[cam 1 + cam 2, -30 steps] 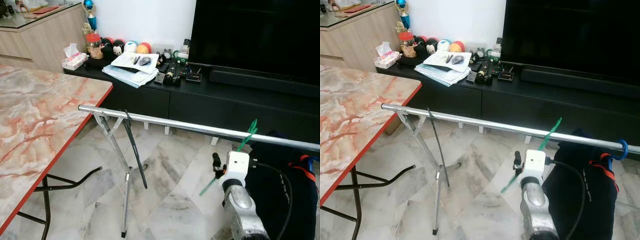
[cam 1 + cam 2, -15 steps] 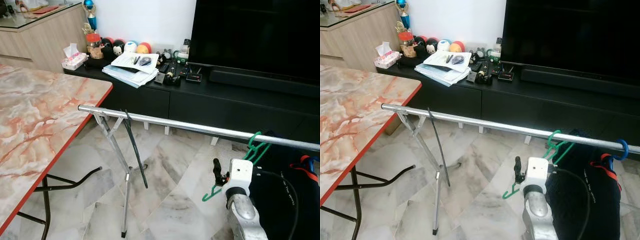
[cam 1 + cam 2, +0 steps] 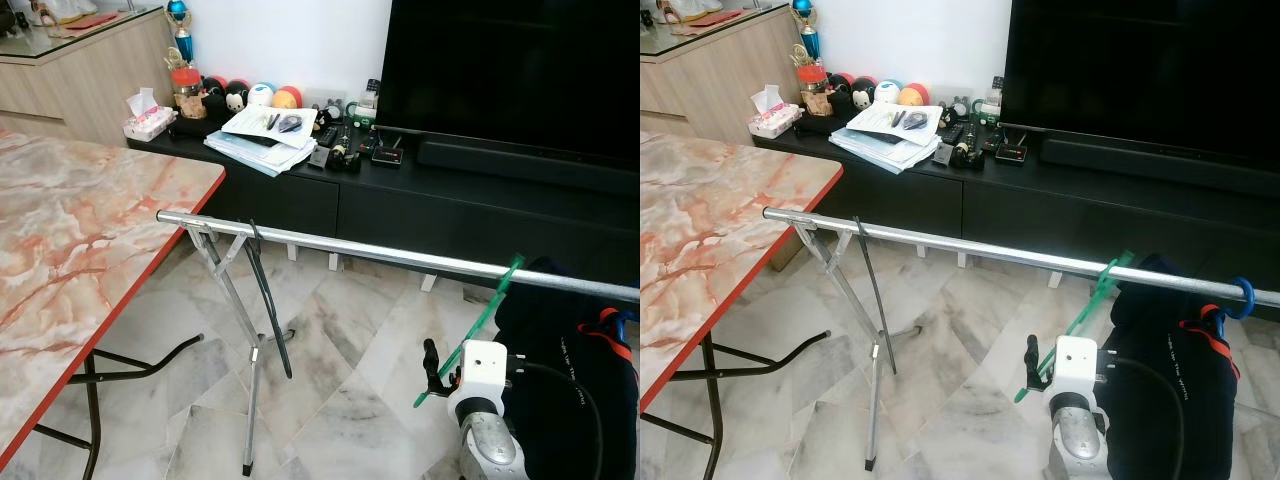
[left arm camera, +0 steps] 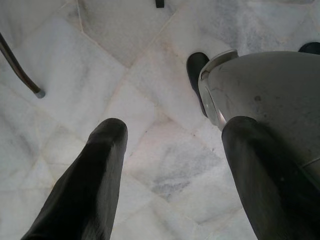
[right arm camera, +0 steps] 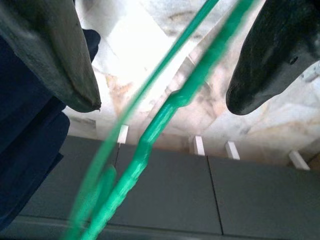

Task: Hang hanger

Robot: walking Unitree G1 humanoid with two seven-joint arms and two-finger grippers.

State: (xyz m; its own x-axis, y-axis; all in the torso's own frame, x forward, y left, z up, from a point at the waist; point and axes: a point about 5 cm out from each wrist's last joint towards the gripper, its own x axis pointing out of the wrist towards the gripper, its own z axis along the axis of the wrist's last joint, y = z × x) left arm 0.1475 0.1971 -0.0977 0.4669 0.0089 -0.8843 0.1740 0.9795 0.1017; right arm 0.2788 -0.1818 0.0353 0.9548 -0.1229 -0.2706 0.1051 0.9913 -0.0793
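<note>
The green hanger (image 3: 483,317) hangs from the silver rail (image 3: 380,254) at the right, beside dark clothing (image 3: 560,340). The right end effector (image 5: 160,100) gapes open around it, not gripping.

Bright, even indoor light; sharp head views; soft shadows on the floor; blurred green hanger (image 5: 150,130) up close

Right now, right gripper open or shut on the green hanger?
Open: the right gripper has its fingers spread, with the green hanger passing between them untouched, its top at the rail.
</note>
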